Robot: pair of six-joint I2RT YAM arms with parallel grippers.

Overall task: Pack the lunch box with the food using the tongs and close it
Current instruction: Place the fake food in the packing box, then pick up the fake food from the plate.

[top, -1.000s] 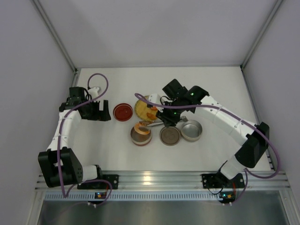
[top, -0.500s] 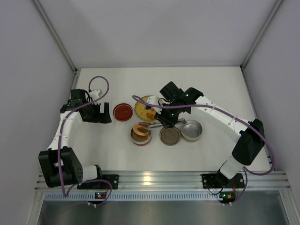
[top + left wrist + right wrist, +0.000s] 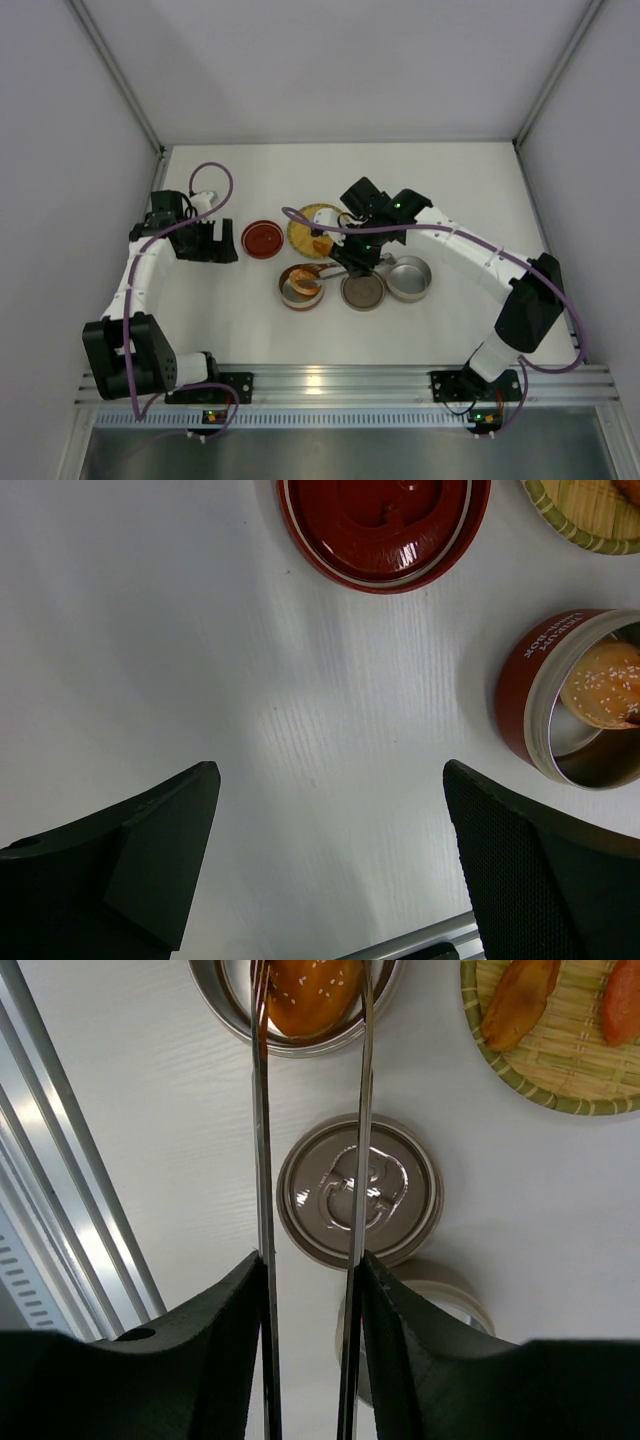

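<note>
Tongs point(image 3: 262, 1160) are clamped between the right gripper point(image 3: 310, 1270) fingers, with their tips over the open red tin point(image 3: 520, 695), near-left of the plate point(image 3: 560, 1070). One second earlier the seeded orange food piece point(image 3: 312, 995) sat at the tin's rim. It now lies inside the tin, between the tips. The left gripper point(image 3: 328, 780) remains spread wide and empty, near the red lid point(image 3: 380, 520).

Pale grey walls point(image 3: 330, 70) enclose a white table point(image 3: 250, 330) with an aluminium rail point(image 3: 340, 382) in front.
</note>
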